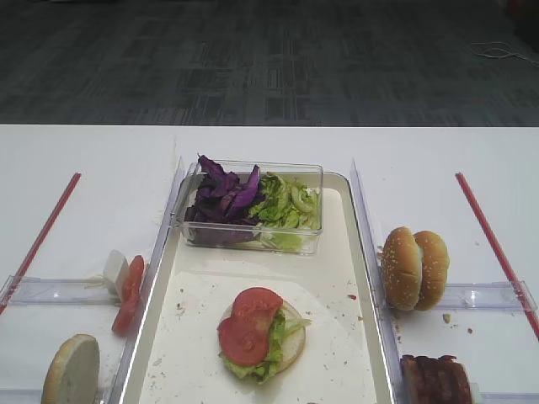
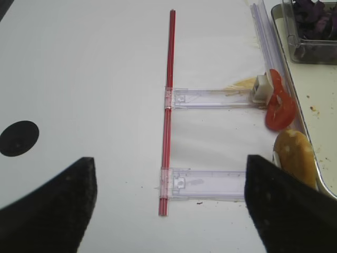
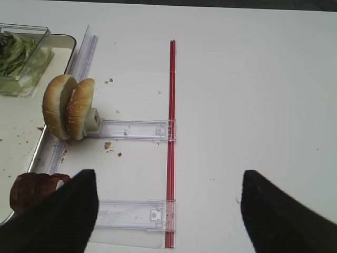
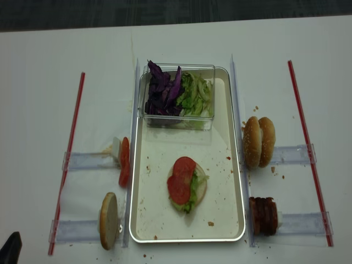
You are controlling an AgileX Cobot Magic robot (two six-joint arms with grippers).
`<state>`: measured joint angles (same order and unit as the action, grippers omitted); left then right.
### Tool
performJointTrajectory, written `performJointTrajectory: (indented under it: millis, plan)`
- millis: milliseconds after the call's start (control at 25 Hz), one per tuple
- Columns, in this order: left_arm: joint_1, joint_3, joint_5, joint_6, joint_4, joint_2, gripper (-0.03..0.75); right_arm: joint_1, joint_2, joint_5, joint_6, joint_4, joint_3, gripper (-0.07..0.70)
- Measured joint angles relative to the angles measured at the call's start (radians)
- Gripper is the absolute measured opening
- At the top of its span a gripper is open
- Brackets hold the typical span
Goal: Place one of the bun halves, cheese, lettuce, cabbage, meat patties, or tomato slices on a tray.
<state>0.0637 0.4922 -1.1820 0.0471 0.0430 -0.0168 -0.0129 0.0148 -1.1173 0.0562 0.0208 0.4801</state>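
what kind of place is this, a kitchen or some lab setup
Most likely a lab tabletop set up as a mock burger station, not a real kitchen: a bare white table on office-style carpet, red strips and clear plastic holders standing bun halves on edge beside a tray.

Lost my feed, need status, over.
Left gripper open, empty; right gripper too. Silver rimmed cream tray holds flat bun half, lettuce, tomato. Nothing blocking.
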Motion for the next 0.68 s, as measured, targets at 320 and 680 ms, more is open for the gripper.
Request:
performJointTrajectory:
  millis: [320,680]
  plan:
    - [0.0,0.0,0.0,0.0,0.0,0.0,0.564,0.0,0.0,0.0,0.0,0.0,0.0,0.59]
    - [0.0,0.0,0.0,0.0,0.0,0.0,0.564,0.0,0.0,0.0,0.0,0.0,0.0,0.59]
